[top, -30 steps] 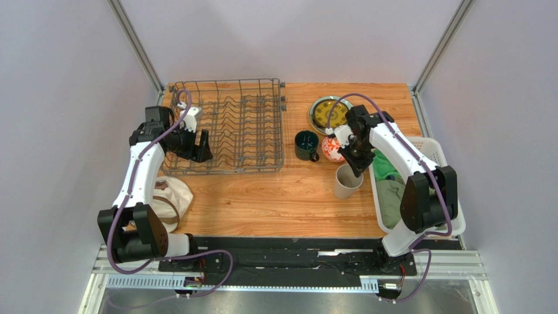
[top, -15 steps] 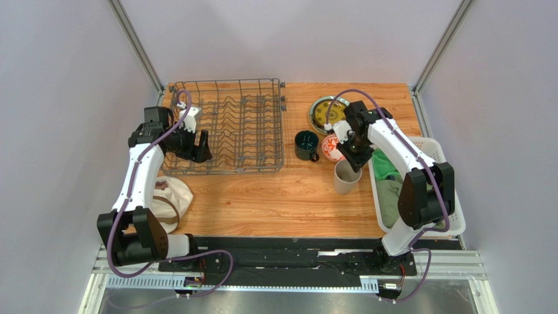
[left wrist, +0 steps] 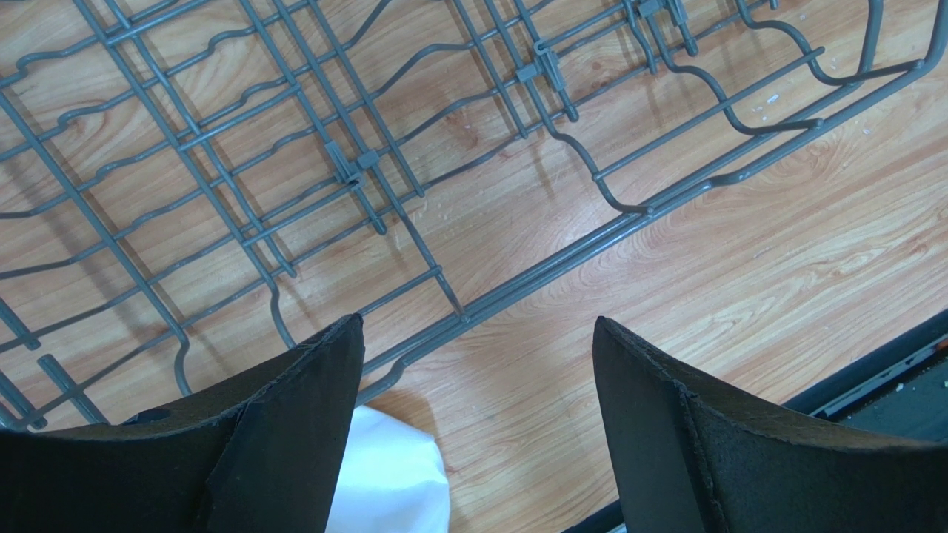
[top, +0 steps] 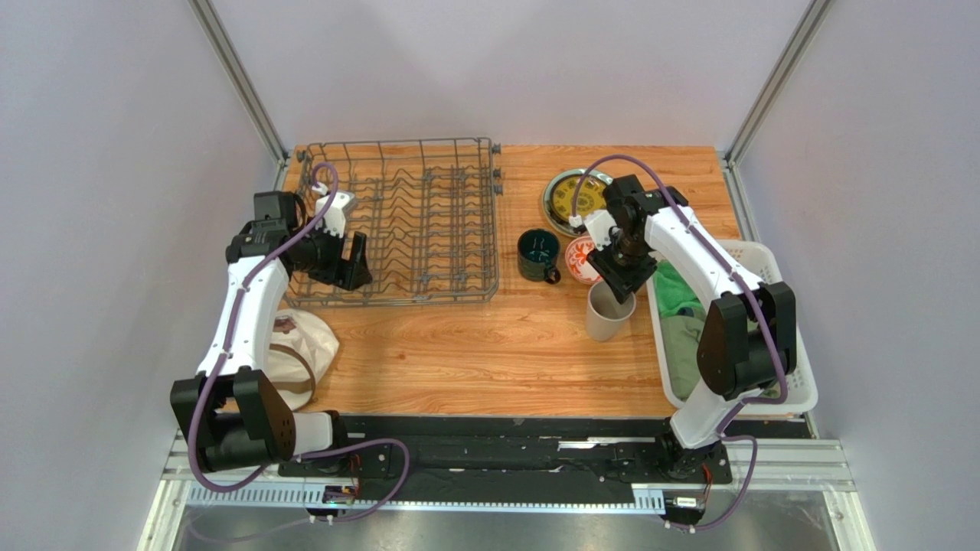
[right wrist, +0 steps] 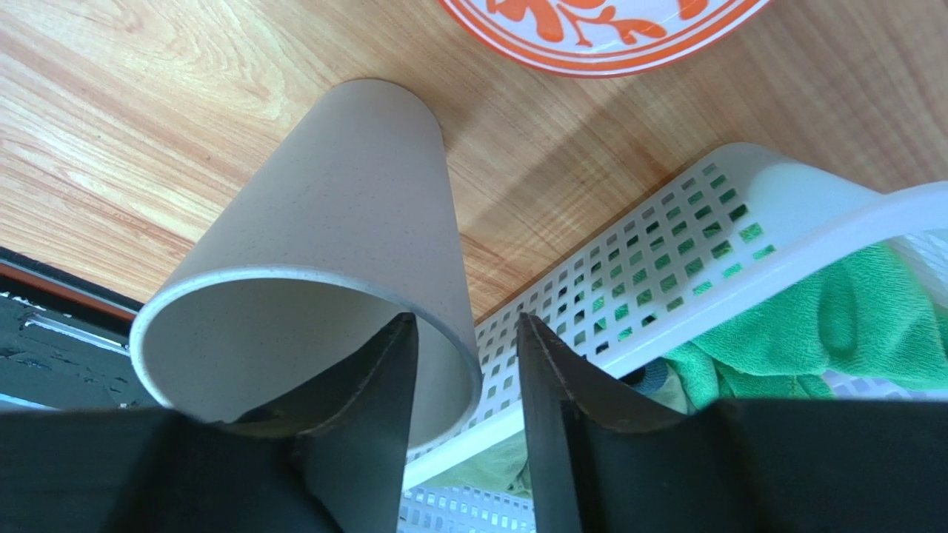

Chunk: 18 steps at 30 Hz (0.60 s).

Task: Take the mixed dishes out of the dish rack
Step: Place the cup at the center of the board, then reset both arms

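The rack [top: 403, 224] lies bare under the left fingers [top: 357, 266], which hang wide apart over its near left corner and hold nothing. Every dish I can see is already out on the tabletop [top: 460, 344], so the danger sits on the right.

The white basket [right wrist: 712, 222] crowds in just outside the right fingers [top: 615, 287]. The outer finger has little room between the basket and the cup [right wrist: 334, 222]. These fingers stand only slightly parted, one inside the cup's rim and one outside. A sliver of gap shows on each side of the wall, so I judge the cup loose, not pinched.

If the fingers rise crooked or drift sideways, the inner one could hook the rim and tip the cup, which is tall and narrow at the foot. It would then roll toward the red-and-white bowl [top: 583, 262] just beyond the fingers, or toward the mug [top: 536, 255] to their left. A swing outward would snag the basket's wall instead.
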Available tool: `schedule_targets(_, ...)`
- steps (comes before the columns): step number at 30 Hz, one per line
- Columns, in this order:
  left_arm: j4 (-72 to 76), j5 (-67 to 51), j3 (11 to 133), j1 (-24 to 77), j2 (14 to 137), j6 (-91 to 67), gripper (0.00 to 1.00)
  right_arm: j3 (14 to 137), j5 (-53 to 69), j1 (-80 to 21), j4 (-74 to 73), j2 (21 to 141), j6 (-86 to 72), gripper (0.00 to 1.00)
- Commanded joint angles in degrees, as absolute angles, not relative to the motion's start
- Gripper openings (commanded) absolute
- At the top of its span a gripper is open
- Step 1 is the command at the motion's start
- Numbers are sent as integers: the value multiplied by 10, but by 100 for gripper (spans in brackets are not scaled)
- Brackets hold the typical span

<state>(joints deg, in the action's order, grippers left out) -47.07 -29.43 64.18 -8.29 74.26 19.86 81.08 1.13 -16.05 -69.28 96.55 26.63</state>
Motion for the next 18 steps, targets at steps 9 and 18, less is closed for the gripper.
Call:
schedule_targets(9,-417,-280,619,-85,701,204,84,893,15,-159,-720,916,258,55)
schedule_targets(18,-348,-248,601,-85,671,183,93,945,18,-159,-684,856,232,83)
